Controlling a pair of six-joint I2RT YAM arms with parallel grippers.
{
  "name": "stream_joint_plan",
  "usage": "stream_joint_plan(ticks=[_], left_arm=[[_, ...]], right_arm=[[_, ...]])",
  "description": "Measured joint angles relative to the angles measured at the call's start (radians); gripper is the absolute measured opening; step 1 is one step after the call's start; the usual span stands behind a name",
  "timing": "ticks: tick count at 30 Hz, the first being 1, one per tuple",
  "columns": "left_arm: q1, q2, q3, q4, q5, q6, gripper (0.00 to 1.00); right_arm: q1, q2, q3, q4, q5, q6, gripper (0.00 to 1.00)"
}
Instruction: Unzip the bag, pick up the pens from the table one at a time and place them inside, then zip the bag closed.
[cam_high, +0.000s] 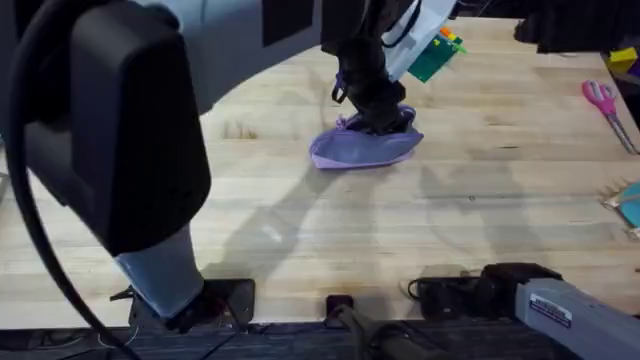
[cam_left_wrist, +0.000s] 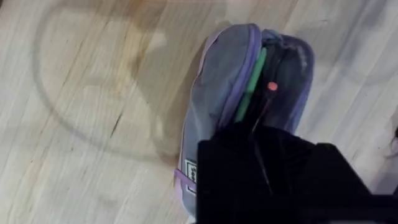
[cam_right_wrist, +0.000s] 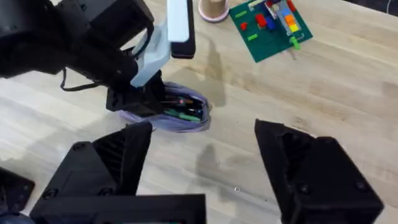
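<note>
Left fingers (cam_high: 380, 118) down on open bag (cam_high: 362, 148) | right fingers (cam_right_wrist: 202, 168) spread, empty

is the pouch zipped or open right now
Open: the lavender pouch gapes along its top, with a green pen visible inside.

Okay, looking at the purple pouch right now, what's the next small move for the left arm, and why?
Probably let go and lift off the bag. It lies open on the table with pens already inside, and the left gripper sits right at its opening. The right gripper hovers open, apart.
</note>
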Motion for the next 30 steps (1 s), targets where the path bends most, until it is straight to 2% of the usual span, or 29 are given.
stream_joint_plan(ticks=[2, 3, 5, 8, 14, 17, 19, 22, 25, 30], left_arm=[[0.007, 0.0, 0.0, 0.0, -0.004, 0.003, 0.211], [0.011, 0.0, 0.0, 0.0, -0.004, 0.003, 0.299], [0.017, 0.0, 0.0, -0.001, -0.003, 0.009, 0.55], [0.021, 0.0, 0.0, -0.003, 0.004, 0.006, 0.82], [0.021, 0.0, 0.0, -0.004, 0.012, 0.006, 0.823], [0.025, -0.001, 0.0, -0.006, 0.037, 0.006, 0.868], [0.03, -0.007, 0.0, -0.013, 0.058, 0.005, 0.974], [0.039, -0.036, 0.0, -0.023, 0.08, 0.006, 0.994], [0.062, -0.098, 0.0, -0.031, 0.084, 0.006, 0.995], [0.13, -0.216, 0.001, -0.045, 0.085, 0.006, 0.995]], right_arm=[[0.0, 0.0, 0.0, 0.0, 0.0, 0.0, 0.996], [0.0, 0.0, 0.0, 0.0, 0.0, 0.0, 0.996], [0.0, 0.0, 0.0, 0.0, 0.0, 0.0, 0.995], [0.0, 0.0, 0.0, 0.0, 0.0, 0.0, 0.996], [0.0, 0.0, 0.0, 0.0, 0.0, 0.0, 0.996], [0.0, 0.0, 0.0, 0.0, 0.0, 0.0, 0.996], [0.0, 0.0, 0.0, 0.0, 0.0, 0.0, 0.996], [0.0, 0.0, 0.0, 0.0, 0.0, 0.0, 0.995], [0.0, 0.0, 0.0, 0.002, 0.0, 0.0, 0.995], [0.0, 0.0, 0.0, 0.012, 0.0, 0.0, 0.995]])
